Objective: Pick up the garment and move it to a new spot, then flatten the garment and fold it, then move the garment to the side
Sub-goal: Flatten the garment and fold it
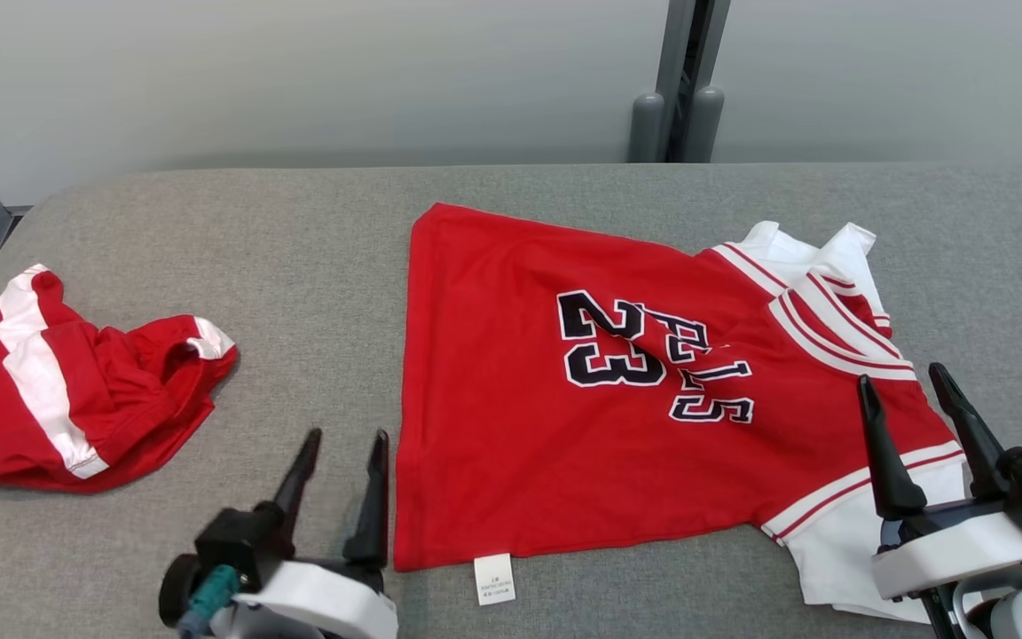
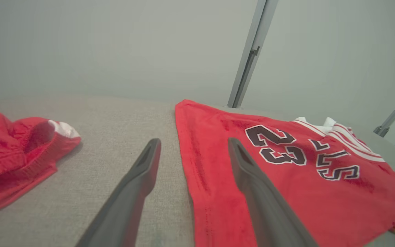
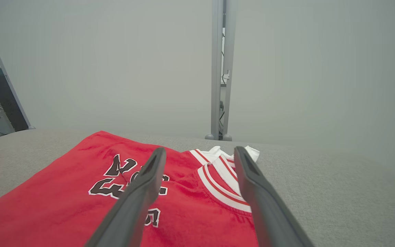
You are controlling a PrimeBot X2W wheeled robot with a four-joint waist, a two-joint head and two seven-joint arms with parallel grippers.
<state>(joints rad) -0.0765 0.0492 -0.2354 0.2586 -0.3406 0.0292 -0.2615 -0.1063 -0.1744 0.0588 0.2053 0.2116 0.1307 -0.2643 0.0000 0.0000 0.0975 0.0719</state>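
Lying spread on the grey table [image 1: 298, 240], the red jersey [image 1: 564, 426] is seen with its long axis running side to side, hem [image 1: 406, 399] to the left and collar [image 1: 830, 333] to the right. The left gripper [image 1: 347, 435] is held at the hem's near corner and the right gripper [image 1: 901, 374] over the near sleeve [image 1: 839, 524]. Both are spread wide and empty. Each end is judged nearest to its own arm.

jersey [image 1: 511, 444] ctr on table [image 1: 316, 240], shorts [image 1: 76, 399] to its L
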